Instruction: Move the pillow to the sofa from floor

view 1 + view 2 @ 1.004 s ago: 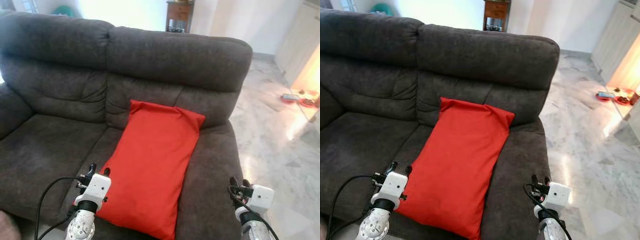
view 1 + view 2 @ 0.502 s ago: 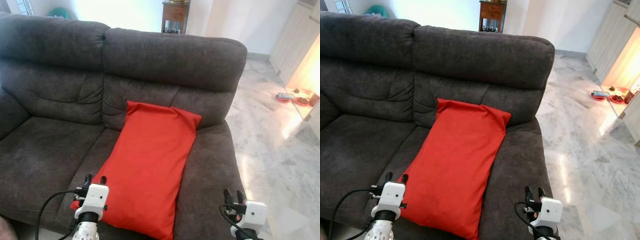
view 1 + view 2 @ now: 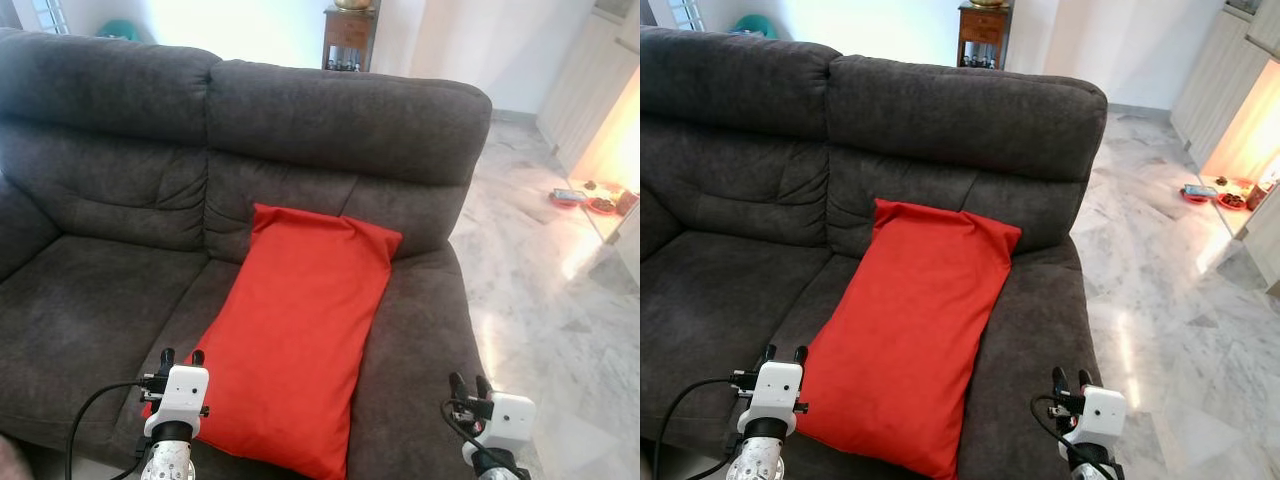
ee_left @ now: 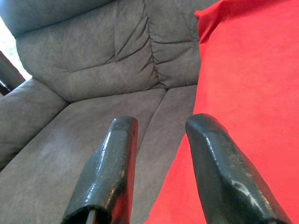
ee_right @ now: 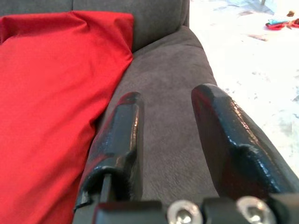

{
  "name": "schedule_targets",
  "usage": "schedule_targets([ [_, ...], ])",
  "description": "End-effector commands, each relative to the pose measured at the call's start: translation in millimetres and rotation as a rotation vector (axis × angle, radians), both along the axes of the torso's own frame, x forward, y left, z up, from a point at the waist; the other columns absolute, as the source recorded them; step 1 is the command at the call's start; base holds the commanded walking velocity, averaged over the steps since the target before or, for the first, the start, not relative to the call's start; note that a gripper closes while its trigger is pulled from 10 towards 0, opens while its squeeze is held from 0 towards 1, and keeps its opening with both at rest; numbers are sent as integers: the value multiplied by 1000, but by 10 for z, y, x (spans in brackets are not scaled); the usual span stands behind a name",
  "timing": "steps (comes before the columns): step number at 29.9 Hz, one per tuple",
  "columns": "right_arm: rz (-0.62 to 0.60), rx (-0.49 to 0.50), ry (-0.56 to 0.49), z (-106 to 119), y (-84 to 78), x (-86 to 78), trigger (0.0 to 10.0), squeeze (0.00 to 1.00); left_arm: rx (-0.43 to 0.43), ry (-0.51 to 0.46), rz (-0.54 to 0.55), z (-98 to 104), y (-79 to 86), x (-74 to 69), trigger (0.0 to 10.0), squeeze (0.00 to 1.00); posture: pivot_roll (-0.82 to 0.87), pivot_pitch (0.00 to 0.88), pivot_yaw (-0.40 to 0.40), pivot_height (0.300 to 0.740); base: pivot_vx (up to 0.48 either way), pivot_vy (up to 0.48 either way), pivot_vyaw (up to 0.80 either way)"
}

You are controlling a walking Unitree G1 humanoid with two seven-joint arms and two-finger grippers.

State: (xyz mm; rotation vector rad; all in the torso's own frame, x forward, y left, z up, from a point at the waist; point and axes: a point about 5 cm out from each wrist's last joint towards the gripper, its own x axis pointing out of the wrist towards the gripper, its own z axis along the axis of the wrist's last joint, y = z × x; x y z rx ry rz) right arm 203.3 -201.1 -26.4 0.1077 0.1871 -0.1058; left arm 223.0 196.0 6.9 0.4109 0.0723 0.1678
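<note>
pillow (image 3: pixel 300 340) lies on sofa (image 3: pixel 330 120); left gripper (image 3: pixel 181 356) and right gripper (image 3: pixel 467 384) parted, empty. placement judged complete; next: retract.

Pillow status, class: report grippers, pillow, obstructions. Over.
Left gripper and right gripper open, empty. Red pillow lies on the sofa, top against the backrest. Nothing on top of it.

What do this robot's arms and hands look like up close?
Each silver arm carries a white boxy wrist block with a looping black cable. The left end effector and right end effector are each two long, glossy black fingers, rounded at the tips.
</note>
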Motion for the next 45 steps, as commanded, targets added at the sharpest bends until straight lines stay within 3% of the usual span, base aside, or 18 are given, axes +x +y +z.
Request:
schedule_targets([
  [1, 17, -17, 19, -12, 4, 9, 10000, 0, 0, -4, 6, 3, 13, 13, 10000, 0, 124, 0, -81, 740, 0, 0, 0],
  [12, -5, -1, 37, -36, -16, -9, 10000, 0, 6, -2, -1, 3, 7, 21, 10000, 0, 123, 0, -78, 740, 0, 0, 0],
  [37, 6, 1, 57, -44, -9, 28, 10000, 0, 4, 5, 2, -5, 10, 31, 10000, 0, 125, 0, -84, 740, -217, 0, 0],
  [45, 12, 6, 93, -87, 9, 15, 10000, 0, -42, 86, 39, -116, 50, 24, 10000, 0, 125, 0, -84, 740, 0, 0, 0],
])
